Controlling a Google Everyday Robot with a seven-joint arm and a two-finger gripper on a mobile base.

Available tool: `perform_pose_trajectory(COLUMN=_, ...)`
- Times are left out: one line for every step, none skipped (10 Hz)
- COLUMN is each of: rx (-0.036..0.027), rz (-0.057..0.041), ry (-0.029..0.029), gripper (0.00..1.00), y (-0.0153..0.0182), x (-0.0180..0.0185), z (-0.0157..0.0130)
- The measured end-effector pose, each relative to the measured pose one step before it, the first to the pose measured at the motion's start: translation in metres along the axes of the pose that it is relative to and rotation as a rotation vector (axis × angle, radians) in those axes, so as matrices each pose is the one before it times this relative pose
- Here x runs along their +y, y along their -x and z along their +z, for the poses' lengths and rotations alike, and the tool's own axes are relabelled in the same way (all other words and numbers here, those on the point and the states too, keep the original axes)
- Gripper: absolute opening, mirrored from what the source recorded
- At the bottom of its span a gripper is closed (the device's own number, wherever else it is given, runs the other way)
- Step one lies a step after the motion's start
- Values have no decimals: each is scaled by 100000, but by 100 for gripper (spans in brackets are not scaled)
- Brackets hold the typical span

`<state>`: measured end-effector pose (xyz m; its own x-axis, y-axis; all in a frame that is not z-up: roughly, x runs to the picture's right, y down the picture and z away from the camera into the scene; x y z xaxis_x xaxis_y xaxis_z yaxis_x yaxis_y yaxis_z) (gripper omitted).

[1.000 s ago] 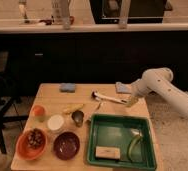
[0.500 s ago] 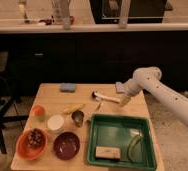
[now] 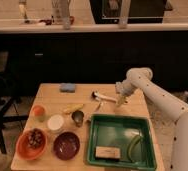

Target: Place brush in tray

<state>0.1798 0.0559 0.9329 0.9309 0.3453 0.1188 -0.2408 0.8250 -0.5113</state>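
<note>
The brush [image 3: 104,96] lies on the wooden table [image 3: 52,97] at the back, just beyond the tray. Its dark bristle head points left and its white handle points right. The green tray [image 3: 118,118] sits at the table's front right. It holds a tan block [image 3: 107,152] and a curved green-yellow strip [image 3: 133,148]. My gripper [image 3: 120,99] reaches in from the right on the white arm and hangs at the handle end of the brush, over the tray's far rim. I cannot tell if it touches the brush.
A blue sponge [image 3: 68,87] lies at the back left. A yellow item [image 3: 73,108], a metal cup [image 3: 77,116], a thin metallic utensil [image 3: 98,106], an orange cup [image 3: 38,111], a white cup [image 3: 55,122], an orange bowl [image 3: 32,143] and a dark-red bowl [image 3: 67,145] fill the left half. A dark counter runs behind.
My arm has swung left and the gripper has come down toward the handle end of the brush. The brush and the other things have not moved.
</note>
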Motion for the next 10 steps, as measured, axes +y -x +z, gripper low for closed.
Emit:
perform_pose_trajectory(rx=330, rz=914, ry=2014, gripper=80, y=-312, x=-255, z=900)
perform_pose_trajectory(rx=157, rz=702, ry=1161, gripper=80, y=-255, x=-164, z=527)
perform_pose_trajectory(rx=-382, rz=1237, ry=1900, gripper=80, y=-161, x=-226, z=698)
perform_pose_trajectory(rx=-187, rz=854, ry=1427, gripper=80, y=-88, x=-175, z=470)
perform_pose_trajectory(rx=231, rz=745, ry=1396, gripper=80, y=-233, x=-110, z=509)
perform_pose_trajectory(rx=316, rz=275, ry=1364, gripper=79, y=-78, x=18, z=402)
perform_pose_trajectory(rx=73, rz=195, ry=883, gripper=72, y=17, x=-62, z=280)
perform_pose_trajectory(rx=251, rz=176, ry=1301, gripper=62, y=-93, x=62, z=376)
perform_pose_trajectory(rx=-107, rz=119, ry=321, gripper=58, y=-39, x=18, z=90)
perform_pose_trajectory(rx=-861, rz=996, ry=1018, gripper=33, y=-330, x=-9, z=40)
